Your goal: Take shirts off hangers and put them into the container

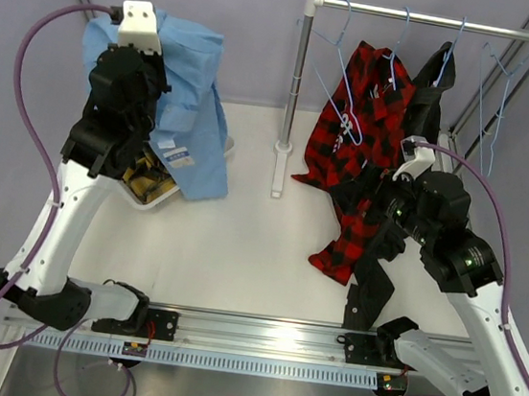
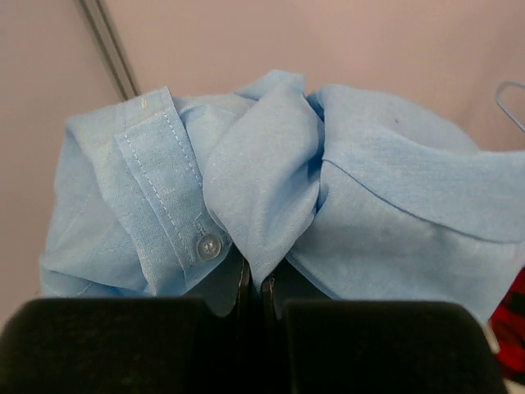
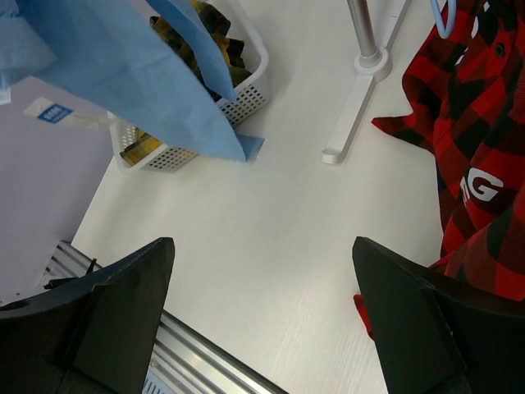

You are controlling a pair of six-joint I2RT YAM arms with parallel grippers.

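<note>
The left pincer (image 2: pixel 256 287) is squeezed shut on a bunch of the light blue shirt (image 1: pixel 194 102). It holds the shirt up high, and the shirt hangs down over the white container (image 1: pixel 152 206) at the back left of the desk (image 1: pixel 240 243). A yellow-and-black plaid shirt (image 1: pixel 148 182) lies inside the container.

The right pincer (image 3: pixel 262 242) is wide apart and holds nothing. It hangs over the bare desk, just beside the red-and-black plaid shirt (image 1: pixel 358 142). That shirt and the black shirt (image 1: pixel 424 97) hang on thin blue hangers (image 1: pixel 346 29) from the metal rail (image 1: pixel 431 18). Their bottom ends lie on the desk.
</note>
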